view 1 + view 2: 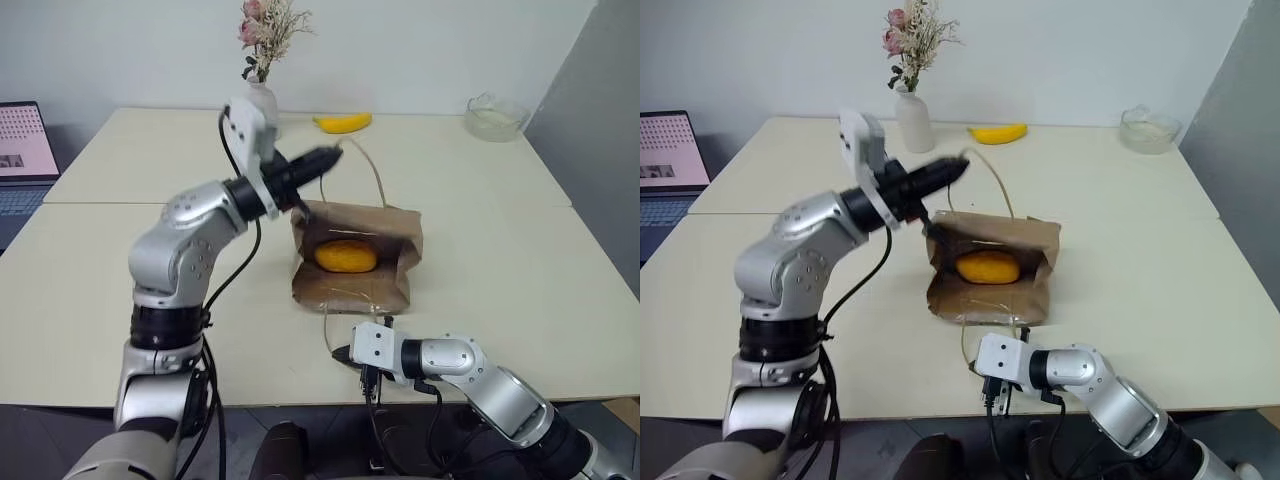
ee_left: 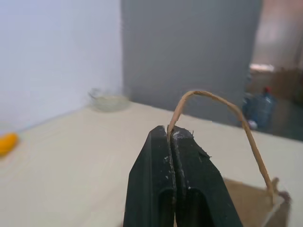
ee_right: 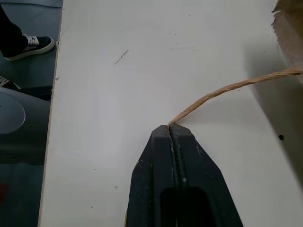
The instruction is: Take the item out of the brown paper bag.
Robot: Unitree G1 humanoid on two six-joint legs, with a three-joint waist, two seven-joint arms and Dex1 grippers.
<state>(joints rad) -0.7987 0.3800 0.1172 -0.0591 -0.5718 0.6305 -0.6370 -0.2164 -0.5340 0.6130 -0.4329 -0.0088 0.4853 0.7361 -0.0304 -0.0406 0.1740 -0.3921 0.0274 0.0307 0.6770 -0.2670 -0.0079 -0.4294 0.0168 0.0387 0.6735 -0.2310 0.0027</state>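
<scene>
**Both cord handles pinched, bag mouth pulled open**

The brown paper bag (image 1: 355, 262) stands upright near the middle of the pale bench (image 1: 520, 270), its mouth gaping upward. Inside, resting on the bottom of the bag, sits the item (image 1: 346, 257), a smooth yellow-orange lump in plain sight through the opening.

The left end effector (image 1: 333, 155) is raised above the bag, at about eleven o'clock from it, fingers pressed tight together on the far cord handle (image 2: 213, 101); the cord arches up from the bag's upper edge to the fingertips, lifting that side of the mouth.

The right end effector (image 1: 340, 353) lies low over the bench at six o'clock from the bag, near the front edge, likewise clamped shut, with the near cord handle (image 3: 222, 92) nipped between its tips and running back to the bag's lower lip.

Farther off, at twelve o'clock from the bag, a banana (image 1: 343, 122) lies beside a white vase of dried flowers (image 1: 262, 60). A glass bowl (image 1: 496, 116) stands at about one o'clock, and a laptop (image 1: 22, 150) sits past the bench's left end.
</scene>
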